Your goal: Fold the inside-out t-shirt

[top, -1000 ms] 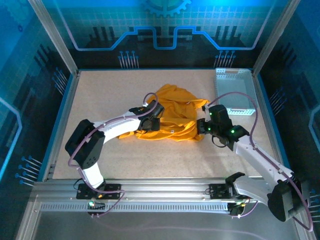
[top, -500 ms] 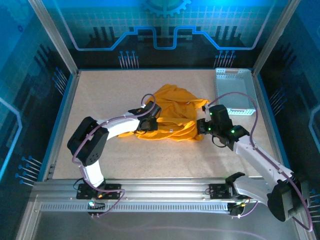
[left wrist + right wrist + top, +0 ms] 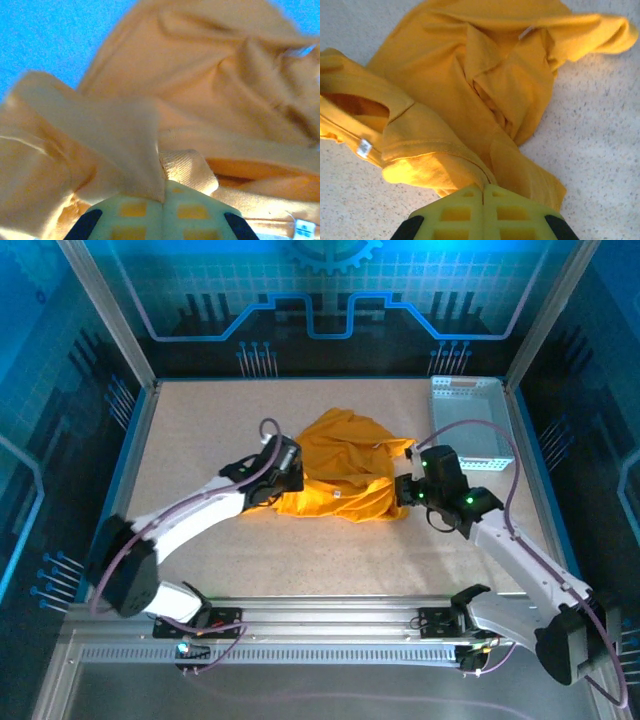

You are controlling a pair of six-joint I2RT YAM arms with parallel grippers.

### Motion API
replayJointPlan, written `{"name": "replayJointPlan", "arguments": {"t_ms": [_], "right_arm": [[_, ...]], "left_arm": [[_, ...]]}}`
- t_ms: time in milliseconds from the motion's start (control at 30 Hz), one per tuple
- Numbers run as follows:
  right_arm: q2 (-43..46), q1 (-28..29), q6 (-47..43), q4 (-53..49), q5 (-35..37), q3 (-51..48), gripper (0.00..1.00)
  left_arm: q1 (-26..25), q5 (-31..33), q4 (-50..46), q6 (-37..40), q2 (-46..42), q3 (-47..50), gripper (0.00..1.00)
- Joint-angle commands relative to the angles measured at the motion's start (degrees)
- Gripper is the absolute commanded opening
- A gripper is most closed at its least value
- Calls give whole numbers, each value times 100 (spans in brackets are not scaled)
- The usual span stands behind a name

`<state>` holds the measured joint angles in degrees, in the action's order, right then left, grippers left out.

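The inside-out t-shirt point(image 3: 345, 455) lies crumpled in the middle of the table, plain orange-yellow. My left gripper point(image 3: 292, 482) is at its left edge, and in the left wrist view point(image 3: 164, 194) its jaws are shut on a raised fold of the t-shirt point(image 3: 210, 85). At the shirt's right edge, my right gripper point(image 3: 402, 490) is shut too. The right wrist view has the jaws point(image 3: 484, 190) pinching a stitched hem of the t-shirt point(image 3: 450, 85). A small white label point(image 3: 364, 147) sits on the cloth near the hem.
A pale perforated plastic basket point(image 3: 468, 420) stands at the back right corner, just behind the right arm. Bare speckled tabletop point(image 3: 200, 420) surrounds the shirt. Aluminium posts and a raised rim border the table.
The left gripper has shut on the shirt's left edge and shifted slightly back and left, its elbow swinging far out to the left. The right arm has hardly moved.
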<state>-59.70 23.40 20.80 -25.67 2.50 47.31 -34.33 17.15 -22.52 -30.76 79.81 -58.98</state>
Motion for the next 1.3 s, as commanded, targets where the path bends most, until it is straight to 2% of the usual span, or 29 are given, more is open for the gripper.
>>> {"name": "replayJointPlan", "arguments": {"t_ms": [0,200,433,600,767,867,1000,1200,1267], "right_arm": [[329,-116,-344,-313,-54,725,0],[723,-108,-735,-680,-447,1882,0],[850,-74,-1042,-1133,-1449,3595,0],[726,-4,-1006,-1335,-2281,4869,0],[528,7,-739,-1363,-2726,5885,0],[351,0,-656,-1373,-2558,6225,0],[-77,7,-762,-1445,-2039,6370,0],[-1049,-2,-1148,-1388,-797,5943,0],[-1445,-50,-1257,-1236,-466,5681,0]], "left_arm": [[14,468,-601,385,-836,-402,0],[15,544,-1131,931,-1807,-1360,0],[11,320,-1043,1168,-2719,-2332,0],[9,-222,-723,1203,-3055,-3017,0],[11,-933,-367,1000,-3103,-3462,0],[13,-983,-253,958,-2993,-3558,0],[9,-483,-320,1164,-2568,-3671,0],[68,1314,-1216,1595,-743,-4334,0],[269,1449,-1389,1566,-69,-4500,0]]}}
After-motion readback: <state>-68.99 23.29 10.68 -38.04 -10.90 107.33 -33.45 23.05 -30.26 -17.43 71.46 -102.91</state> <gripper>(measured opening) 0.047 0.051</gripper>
